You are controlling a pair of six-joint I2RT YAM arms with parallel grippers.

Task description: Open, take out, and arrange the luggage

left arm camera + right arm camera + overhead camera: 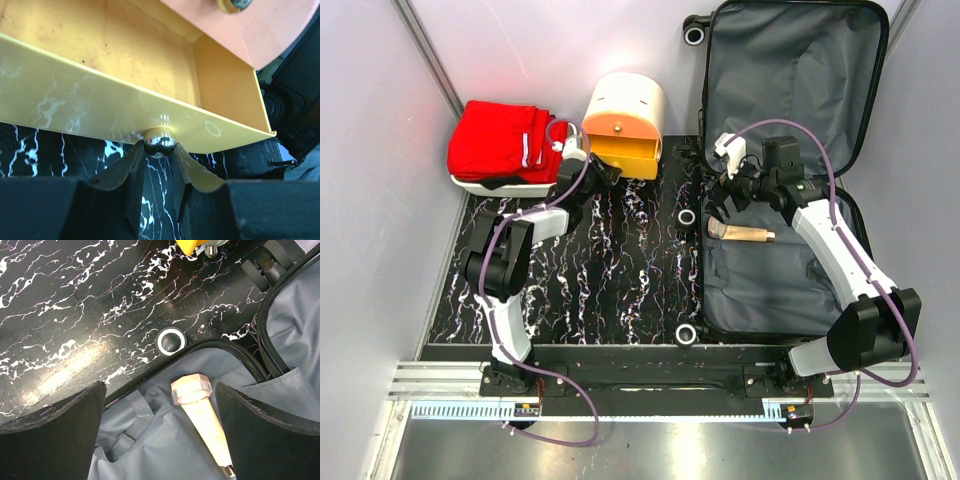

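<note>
while one luggage (760, 290) lies open | one bottle (745, 234) inside | one knob (159, 141) gripped

Red clothes (500, 135) on white tray (488, 186); cream box (632, 98) beside, orange drawer (625, 157) open.

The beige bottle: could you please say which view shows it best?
The right wrist view: the beige bottle lies close, cap visible. The top external view shows it small; the left wrist view misses it.

White shells over black joints on the left arm (502, 262) and the right arm (840, 255); thin purple cables (780, 121) looped alongside each; black, wedge-shaped fingers (50, 432) with slanted inner faces; squat black bases (505, 380) underneath.
</note>
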